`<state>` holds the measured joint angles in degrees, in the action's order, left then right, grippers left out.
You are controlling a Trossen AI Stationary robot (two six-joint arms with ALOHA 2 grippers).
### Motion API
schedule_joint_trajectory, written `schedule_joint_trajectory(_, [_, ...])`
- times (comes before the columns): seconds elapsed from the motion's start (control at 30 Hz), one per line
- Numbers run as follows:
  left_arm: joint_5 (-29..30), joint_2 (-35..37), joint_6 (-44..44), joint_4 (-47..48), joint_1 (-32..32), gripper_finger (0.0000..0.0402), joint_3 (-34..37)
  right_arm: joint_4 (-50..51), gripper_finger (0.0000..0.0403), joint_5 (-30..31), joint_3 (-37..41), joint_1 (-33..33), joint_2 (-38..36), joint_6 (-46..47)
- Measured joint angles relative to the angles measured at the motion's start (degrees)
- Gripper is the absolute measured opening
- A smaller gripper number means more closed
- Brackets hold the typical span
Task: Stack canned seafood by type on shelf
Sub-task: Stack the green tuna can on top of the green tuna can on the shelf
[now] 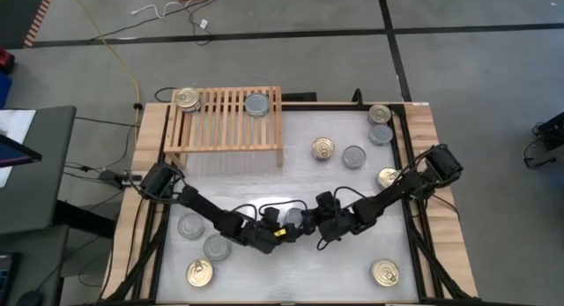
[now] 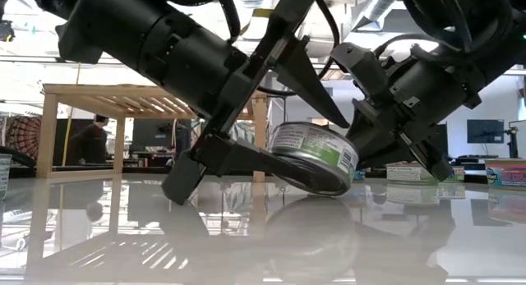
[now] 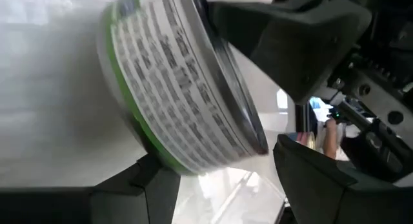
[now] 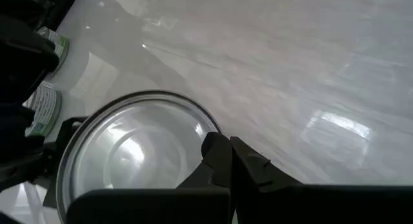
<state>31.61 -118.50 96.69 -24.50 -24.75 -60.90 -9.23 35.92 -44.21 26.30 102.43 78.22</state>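
A short can with a green-and-white label and a plain silver top (image 1: 293,220) (image 2: 316,158) sits tilted at the table's middle, between my two grippers. My left gripper (image 3: 219,159) (image 1: 282,228) is open and rolled on its side, with one finger under the can and one above it. My right gripper (image 4: 232,153) (image 1: 312,222) is shut at the can's right side. The wooden shelf (image 1: 225,121) at the far left carries a gold-topped can (image 1: 186,99) and a silver-topped can (image 1: 257,104). My left gripper comes slanting down from the table's left. Its lower finger (image 2: 263,163) lies under the can's raised left edge (image 3: 169,161), and its upper finger (image 3: 322,185) stands clear of the can. The can tilts, its right bottom edge (image 2: 333,189) on the table. My right gripper comes slanting down from the table's right. Its shut fingertips (image 4: 216,150) touch the rim of the can's silver top (image 4: 197,124) on the right side.
Loose cans lie on the table: gold-topped (image 1: 323,148) (image 1: 380,114) (image 1: 389,176) (image 1: 385,272) (image 1: 199,272) and silver-topped (image 1: 353,156) (image 1: 381,134) (image 1: 190,225) (image 1: 217,246). Three of them lie at the table's near left.
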Motion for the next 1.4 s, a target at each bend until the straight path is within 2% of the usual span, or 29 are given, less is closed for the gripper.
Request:
schedule_joint_trajectory(0.23, [-1.0, 0.0, -1.0, 1.2, 0.1, 0.0230, 0.0, 0.0, 0.0020, 0.0, 0.0, 0.2, 0.0, 0.0])
schedule_joint_trajectory(0.7, [1.4, 0.4, -0.8, 1.5, 0.1, 0.0230, 0.2, 0.1, 0.0020, 1.3, -0.3, 2.8, 0.0, 1.2])
schedule_joint_trajectory(1.03, [1.2, 0.4, 0.0, 3.2, 0.1, 0.0226, 0.2, 3.9, 0.0020, 2.1, -2.4, 3.2, 0.0, 1.3])
schedule_joint_trajectory(1.17, [0.7, 0.4, 0.2, 4.0, 0.1, 0.0203, 0.2, 3.9, 0.0020, 2.2, -2.4, 3.5, 0.0, 1.3])
schedule_joint_trajectory(1.4, [0.2, 0.4, -1.4, 4.8, 0.2, 0.0123, 0.2, 3.9, 0.0020, 2.4, -2.4, 3.7, 0.0, 1.3])
